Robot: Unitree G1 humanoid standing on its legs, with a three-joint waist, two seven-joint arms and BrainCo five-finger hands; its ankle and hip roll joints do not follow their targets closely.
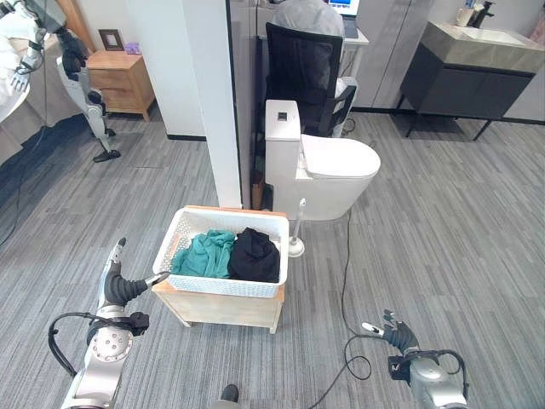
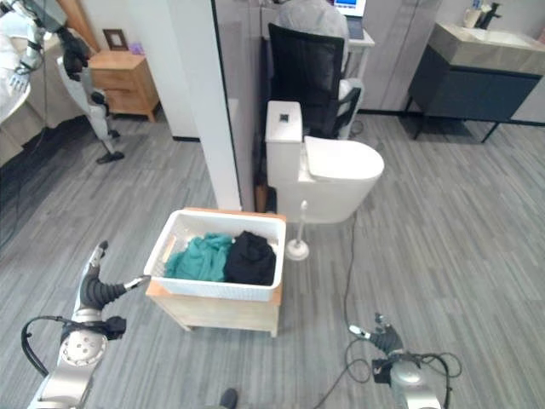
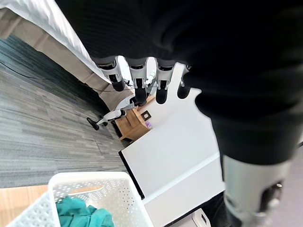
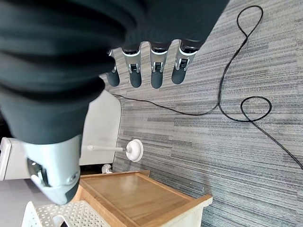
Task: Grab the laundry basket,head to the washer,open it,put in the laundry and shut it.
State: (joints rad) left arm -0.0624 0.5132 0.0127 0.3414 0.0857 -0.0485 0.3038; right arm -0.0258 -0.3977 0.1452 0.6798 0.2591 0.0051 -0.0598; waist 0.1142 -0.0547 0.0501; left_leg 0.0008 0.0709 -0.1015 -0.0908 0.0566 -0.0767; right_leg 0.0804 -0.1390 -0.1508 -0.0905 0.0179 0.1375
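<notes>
A white perforated plastic laundry basket (image 1: 223, 254) holding teal and black clothes sits lengthwise across a low wooden stand (image 1: 228, 308), open floor around. Left hand (image 1: 129, 287), empty with relaxed fingers, nears its left rim; right hand (image 1: 392, 330) hangs relaxed, well apart.

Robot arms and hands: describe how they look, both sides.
Both arms are silver-grey metal with round joint housings. The left hand and right hand wear dark ribbed covers over palm and thumb base; the silver fingers end in dark tips, likewise on the right.
</notes>
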